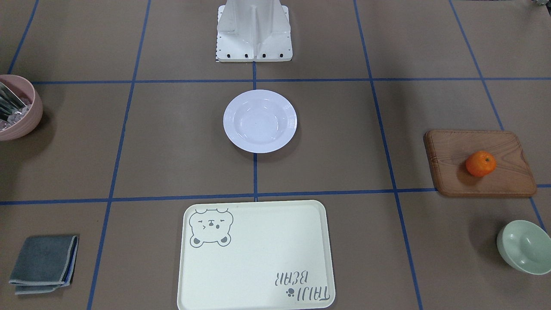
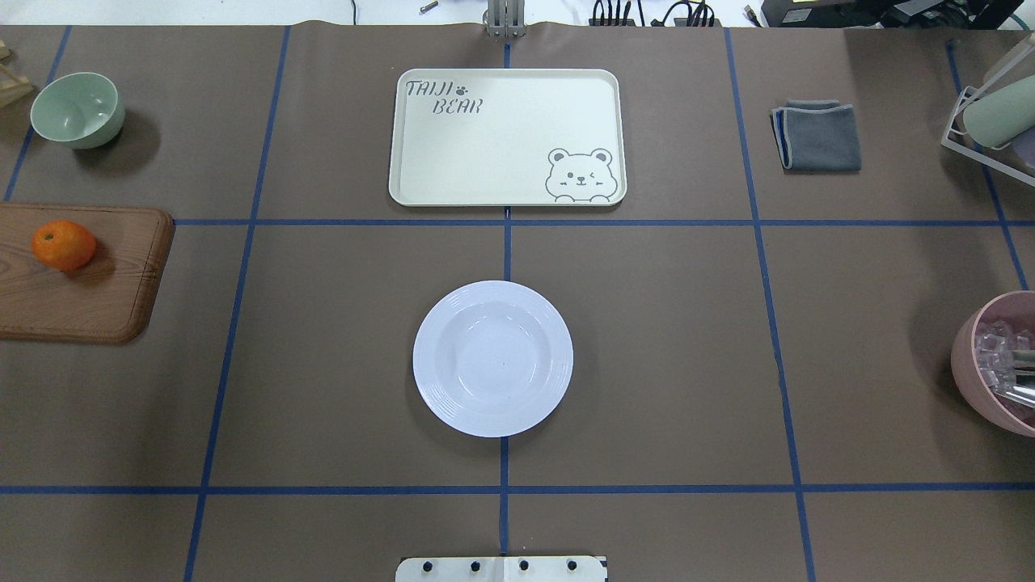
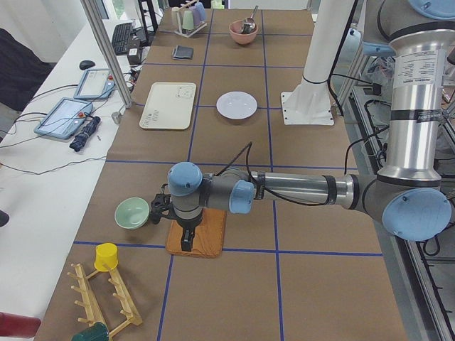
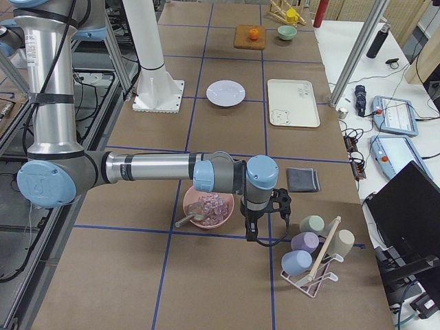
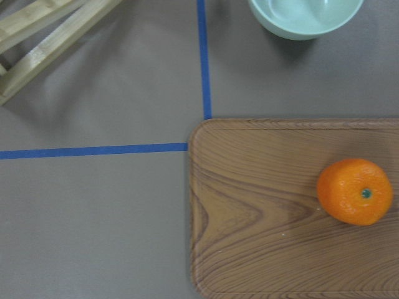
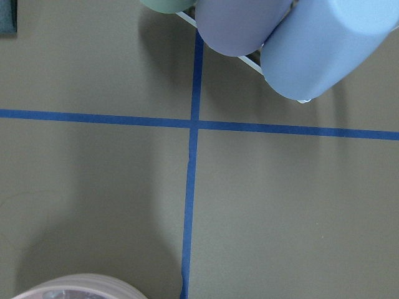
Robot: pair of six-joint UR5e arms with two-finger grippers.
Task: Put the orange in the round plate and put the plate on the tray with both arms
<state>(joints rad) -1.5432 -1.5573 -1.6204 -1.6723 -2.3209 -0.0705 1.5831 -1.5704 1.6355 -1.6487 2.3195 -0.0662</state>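
Nearest the robot's base: the round plate [image 2: 492,358], empty, flat on the table's centre line. Nothing touches it.

Mid-distance, far out on the robot's left: the orange [image 2: 64,245] sits on a wooden board [image 2: 105,299], near its middle. The left gripper [image 3: 186,245] hangs over the board. Its wrist view has the orange off to 1 side, so it is not centred on it. Jaw opening: cannot tell, as only a side camera shows it.

Same depth, opposite side: the right gripper [image 4: 250,232] hangs well above the table, between a pink bowl [image 4: 208,206] and a cup rack [image 4: 316,265]. Its opening cannot be told either.

Farthest: the tray [image 2: 453,174], bare, in line with the plate and well apart from it.

Judgement: 0 of 2 steps done.

Risks:
- The fruit is round and loose on smooth wood. An off-centre close would likely send it rolling toward the green bowl [image 5: 305,15] or off the board's edge.
- The right arm, swinging out, could clip the bowl or the rack, both close.
- Later, the glossy rim gives thin purchase. If the 2 arms lift unevenly, the plate tilts and the orange rolls out.
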